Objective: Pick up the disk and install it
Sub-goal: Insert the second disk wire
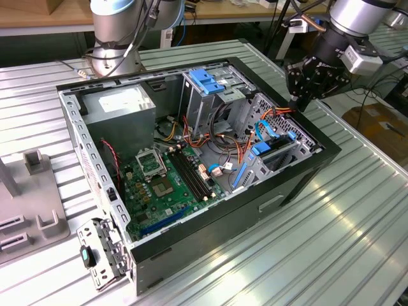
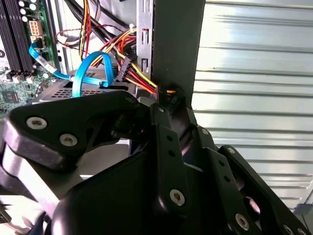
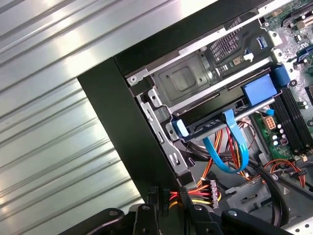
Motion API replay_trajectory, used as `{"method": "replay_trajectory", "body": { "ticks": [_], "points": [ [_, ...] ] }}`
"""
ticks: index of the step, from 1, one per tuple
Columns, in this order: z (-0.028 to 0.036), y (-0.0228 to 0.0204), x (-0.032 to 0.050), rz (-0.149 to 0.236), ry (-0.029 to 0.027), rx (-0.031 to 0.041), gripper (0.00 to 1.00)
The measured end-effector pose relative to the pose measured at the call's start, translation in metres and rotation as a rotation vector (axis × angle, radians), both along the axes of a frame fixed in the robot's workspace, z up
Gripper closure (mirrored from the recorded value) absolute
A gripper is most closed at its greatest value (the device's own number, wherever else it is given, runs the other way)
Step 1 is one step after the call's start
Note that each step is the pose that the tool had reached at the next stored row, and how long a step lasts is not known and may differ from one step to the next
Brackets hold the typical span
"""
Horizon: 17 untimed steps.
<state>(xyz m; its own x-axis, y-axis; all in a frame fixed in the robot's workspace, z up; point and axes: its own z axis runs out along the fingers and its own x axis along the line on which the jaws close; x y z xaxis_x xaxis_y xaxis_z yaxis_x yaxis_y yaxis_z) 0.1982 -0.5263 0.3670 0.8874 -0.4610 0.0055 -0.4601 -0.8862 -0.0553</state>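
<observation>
Gripper (image 1: 299, 102) at case corner, grip state unclear, disk (image 1: 275, 152) seated in bay below it

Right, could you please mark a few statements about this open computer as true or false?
1. The computer case lies open on a ribbed metal table. True.
2. The pincer hangs over the power-supply box. False: it is at the case's edge on the exterior view's right, above the bundled cables.
3. A light-blue flat cable loops beside the metal drive cage. True.
4. The power-supply box stands on the table outside the case. False: it sits inside the case, in a far corner.
</observation>
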Motion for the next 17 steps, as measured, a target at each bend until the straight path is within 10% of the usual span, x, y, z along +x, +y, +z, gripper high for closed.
{"method": "replay_trajectory", "body": {
  "ticks": [17],
  "points": [
    [0.0009,0.0,0.0008,-0.057,0.0,-0.0003,0.7]
  ]
}}
